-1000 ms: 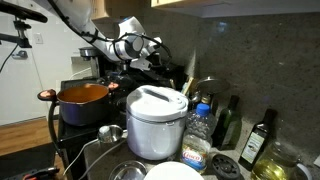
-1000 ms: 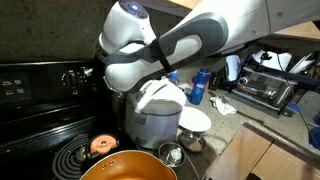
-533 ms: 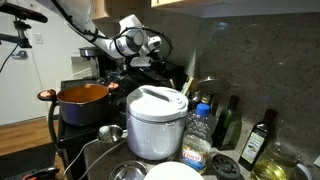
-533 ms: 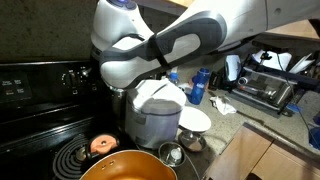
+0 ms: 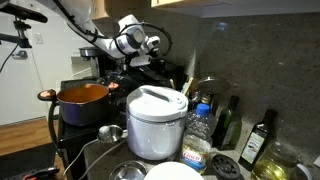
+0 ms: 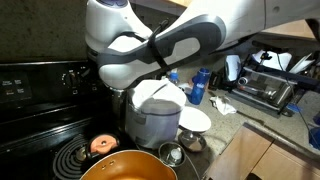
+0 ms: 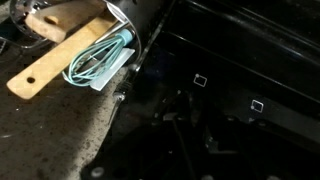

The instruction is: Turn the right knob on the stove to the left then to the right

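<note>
The black stove stands at the left, with knobs on its raised back panel. The arm fills the middle of that view and hides the panel's right end and the gripper. In an exterior view the gripper reaches down at the stove's back panel. The wrist view is very dark. It shows the black control panel with small white square marks. The gripper is only a dim shape there, and its jaws cannot be made out. I cannot see it touching a knob.
A copper pot sits on the cooktop, and it also shows at the bottom of an exterior view. A white rice cooker stands beside the stove. A holder with a wooden spatula and a teal whisk is close to the panel. Bottles and a dish rack stand further along.
The arm's upper body has shifted a little to the left in an exterior view. The wrist has turned slightly. Nothing else moved.
</note>
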### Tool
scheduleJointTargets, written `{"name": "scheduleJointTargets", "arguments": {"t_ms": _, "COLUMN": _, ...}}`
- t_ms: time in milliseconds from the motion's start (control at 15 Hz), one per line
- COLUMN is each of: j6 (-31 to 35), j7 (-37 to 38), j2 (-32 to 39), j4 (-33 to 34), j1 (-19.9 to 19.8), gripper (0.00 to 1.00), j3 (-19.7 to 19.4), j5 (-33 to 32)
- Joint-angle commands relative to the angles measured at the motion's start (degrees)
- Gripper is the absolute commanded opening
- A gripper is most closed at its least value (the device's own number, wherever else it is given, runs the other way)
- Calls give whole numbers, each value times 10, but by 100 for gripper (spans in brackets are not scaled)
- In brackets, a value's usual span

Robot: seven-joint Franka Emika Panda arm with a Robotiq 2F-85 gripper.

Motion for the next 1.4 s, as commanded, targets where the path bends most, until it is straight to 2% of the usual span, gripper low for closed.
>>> {"name": "scheduleJointTargets", "arguments": {"t_ms": 0, "j6": -6, "j7": -18, "j2": 46, "j4": 35, "j1": 7, "gripper": 6, "j3": 14, "j5": -31}}
{"name": "scheduleJointTargets", "arguments": {"t_ms": 1333, "j6": -95, "j7": -34, "j2": 50, "j4": 59, "j1": 0, "gripper": 6, "j3": 34, "j5": -92}}
